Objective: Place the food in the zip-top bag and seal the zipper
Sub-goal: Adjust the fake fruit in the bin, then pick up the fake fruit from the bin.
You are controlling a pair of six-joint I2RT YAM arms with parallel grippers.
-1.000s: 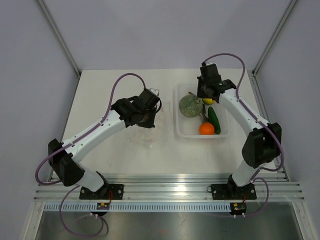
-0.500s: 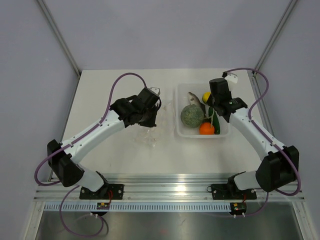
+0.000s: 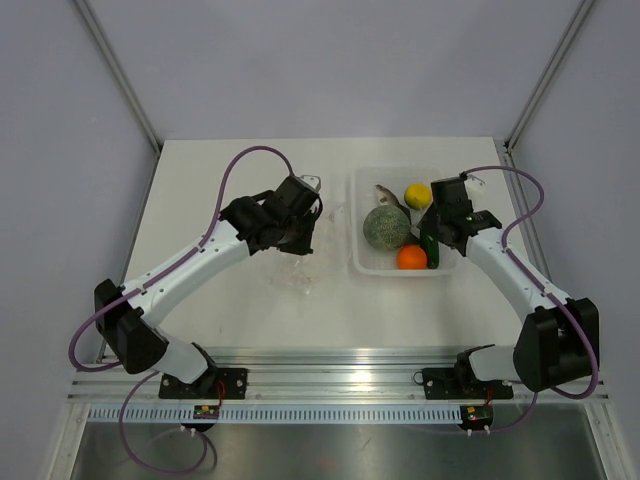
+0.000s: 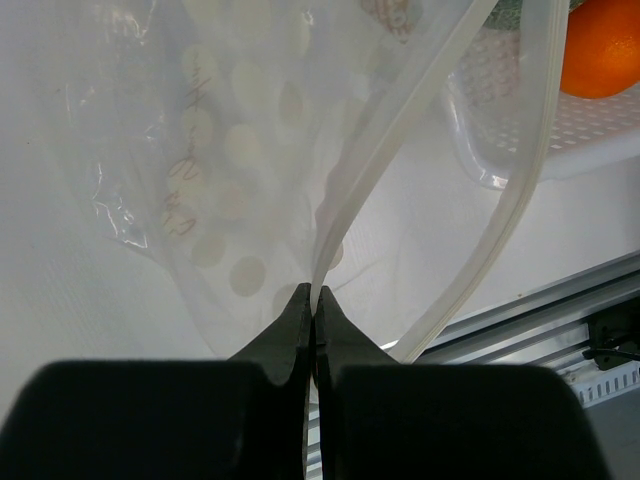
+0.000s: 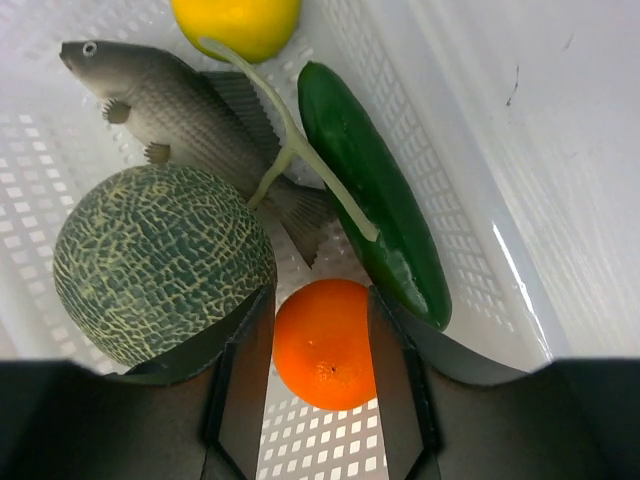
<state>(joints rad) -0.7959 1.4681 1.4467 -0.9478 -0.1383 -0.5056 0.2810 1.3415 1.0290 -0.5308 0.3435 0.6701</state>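
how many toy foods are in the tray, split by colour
green: 2 (melon, cucumber)
orange: 1 (orange)
yellow: 1 (lemon)
grey-brown: 1 (fish)
total: 5, all in the tray

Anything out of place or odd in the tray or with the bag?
A pale forked stalk lies loose across the fish and cucumber in the tray, maybe the melon's detached stem; I cannot tell what it belongs to. The bag, pinched in the left jaws, looks intact.
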